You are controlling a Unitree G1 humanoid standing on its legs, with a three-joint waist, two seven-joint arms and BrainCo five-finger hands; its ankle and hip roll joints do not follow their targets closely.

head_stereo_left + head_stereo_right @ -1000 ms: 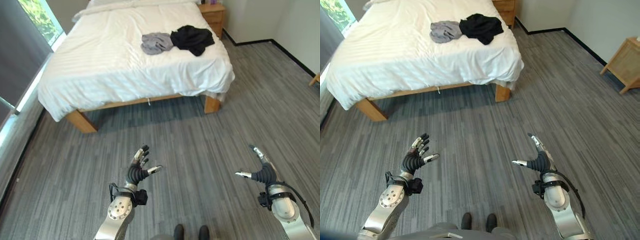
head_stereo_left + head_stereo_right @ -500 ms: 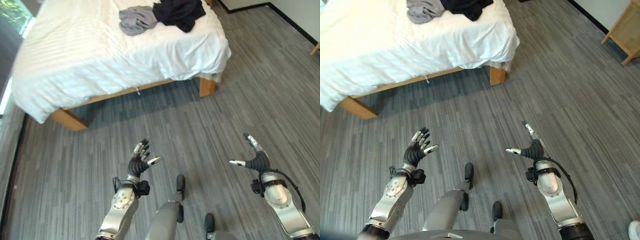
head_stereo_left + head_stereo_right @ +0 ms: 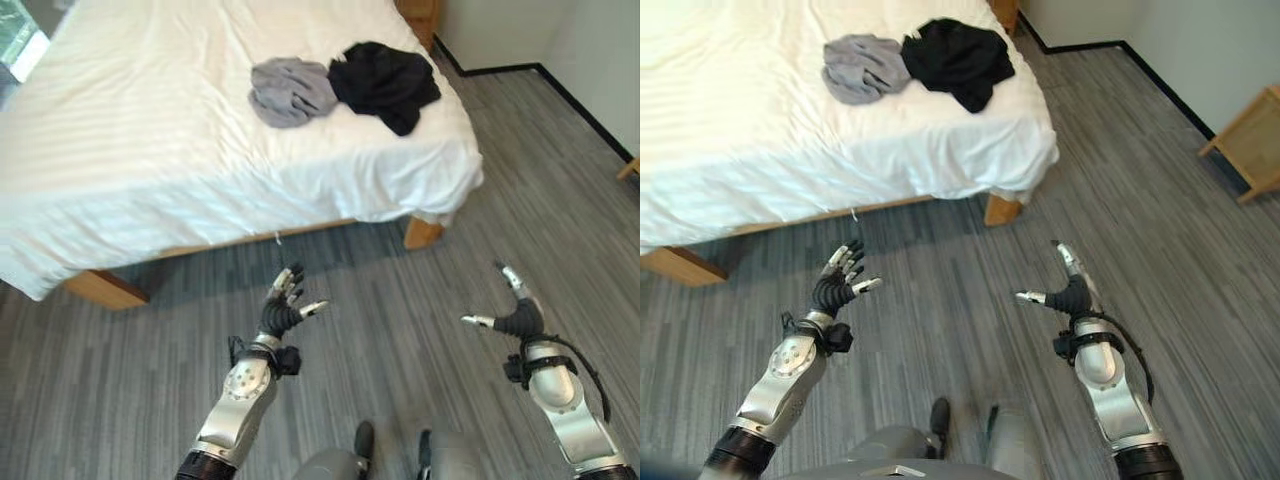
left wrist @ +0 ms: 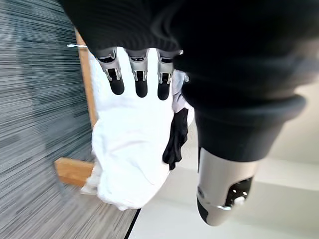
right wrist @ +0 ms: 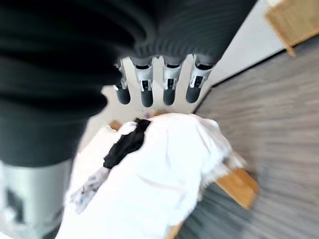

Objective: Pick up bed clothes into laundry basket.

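A grey garment (image 3: 291, 91) and a black garment (image 3: 386, 82) lie crumpled side by side on the white bed (image 3: 150, 150), by its near right corner. Both hands hover over the floor short of the bed, well apart from the clothes. My left hand (image 3: 281, 314) is open with fingers spread, held up just before the bed's near edge. Off to the right, my right hand (image 3: 514, 314) is open too, thumb stuck out. The black garment (image 4: 175, 137) also shows past the left hand's fingers (image 4: 138, 79), and as a dark strip (image 5: 125, 144) beyond the right hand's fingers (image 5: 169, 84).
The bed stands on wooden legs (image 3: 424, 233) over grey plank flooring (image 3: 400, 300). A wooden nightstand (image 3: 1252, 140) stands at the right by the wall. Another wooden piece (image 3: 418, 10) sits at the bed's far right corner.
The camera has tilted up and moved nearer the bed, so the bed and clothes sit lower and larger in view. Both hands stay open, held in much the same pose.
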